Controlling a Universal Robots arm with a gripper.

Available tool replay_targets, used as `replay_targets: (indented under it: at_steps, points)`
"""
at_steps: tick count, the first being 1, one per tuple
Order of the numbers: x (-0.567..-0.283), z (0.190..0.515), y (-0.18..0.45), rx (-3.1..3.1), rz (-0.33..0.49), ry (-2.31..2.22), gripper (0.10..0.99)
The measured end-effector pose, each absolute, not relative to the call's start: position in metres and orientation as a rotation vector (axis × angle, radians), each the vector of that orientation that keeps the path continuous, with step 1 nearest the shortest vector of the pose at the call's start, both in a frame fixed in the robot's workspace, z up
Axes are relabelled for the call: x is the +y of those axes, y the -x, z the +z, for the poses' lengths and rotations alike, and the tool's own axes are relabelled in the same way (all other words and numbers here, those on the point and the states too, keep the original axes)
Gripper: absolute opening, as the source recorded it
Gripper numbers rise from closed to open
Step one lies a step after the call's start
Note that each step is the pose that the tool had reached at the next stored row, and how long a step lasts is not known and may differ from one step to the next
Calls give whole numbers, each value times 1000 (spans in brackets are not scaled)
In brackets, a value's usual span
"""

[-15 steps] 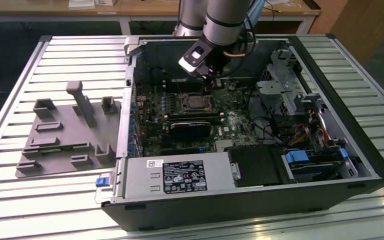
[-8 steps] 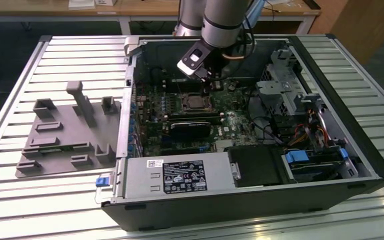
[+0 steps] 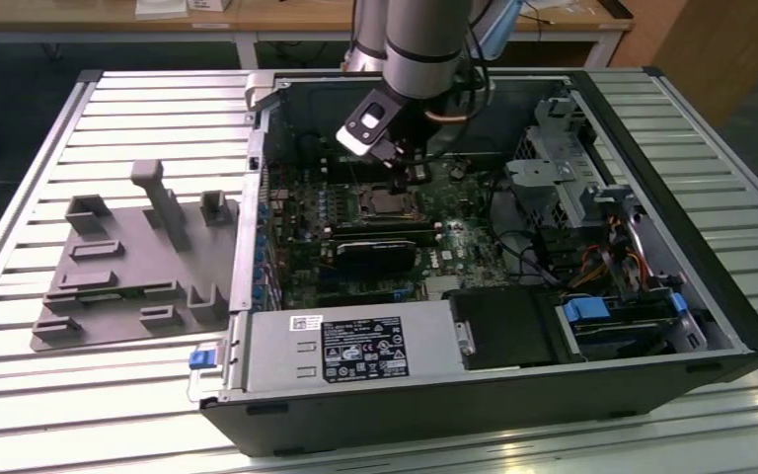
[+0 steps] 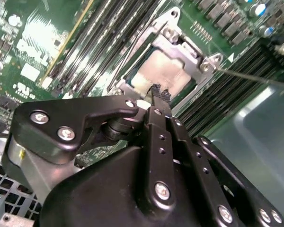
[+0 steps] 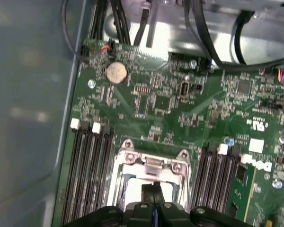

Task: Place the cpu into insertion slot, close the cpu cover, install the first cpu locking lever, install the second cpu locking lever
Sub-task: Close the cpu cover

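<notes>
In the middle of the exterior view, the cpu (image 3: 382, 204) is seen lying in the insertion slot (image 5: 128, 153), framed by the cpu cover (image 4: 175, 45). The gripper (image 4: 157, 92) is held closed just above it, with nothing gripped. The chip could be scratched if the tips are pushed down crooked. The green board (image 5: 170, 94) is walled in by the computer case (image 3: 485, 415), which is set on a slatted table (image 3: 155, 109).

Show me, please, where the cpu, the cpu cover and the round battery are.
cpu (image 4: 162, 72): second wrist view, on the middle of its pale metal face.
cpu cover (image 4: 177, 47): second wrist view, on the frame's edge beside the window.
battery (image 5: 116, 72): first wrist view, on the centre of the disc.
</notes>
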State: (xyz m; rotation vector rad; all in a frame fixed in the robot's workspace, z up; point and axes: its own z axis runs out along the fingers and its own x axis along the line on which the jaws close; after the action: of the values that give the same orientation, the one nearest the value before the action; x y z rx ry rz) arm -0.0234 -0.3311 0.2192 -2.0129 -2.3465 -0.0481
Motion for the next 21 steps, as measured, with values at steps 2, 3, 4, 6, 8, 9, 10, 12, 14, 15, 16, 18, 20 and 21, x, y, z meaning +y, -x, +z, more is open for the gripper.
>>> replay_targets:
  at_steps: [2,3,4,6,8,9,10,12,14,15,16,18,20,21]
  points:
    - [-331,219,29,-2353,-59,2018,102]
    - [-331,219,31,-2355,-62,2019,102]
    - [-331,219,31,-2355,-62,2019,102]
    - [-331,219,31,-2355,-62,2019,102]
    - [-331,219,31,-2355,-62,2019,102]
    - [-331,219,31,-2357,-62,2016,102]
    - [-331,219,31,-2364,-62,2008,102]
    - [-331,219,31,-2392,-61,1974,102]
    - [-331,219,31,-2428,-60,1928,102]
    - [-331,219,31,-2445,-59,1906,102]
    - [-331,219,31,-2462,-59,1883,102]
    - [-331,219,31,-2495,-57,1838,102]
    - [-331,219,31,-2529,-56,1791,102]
    - [-331,219,31,-2544,-55,1768,102]
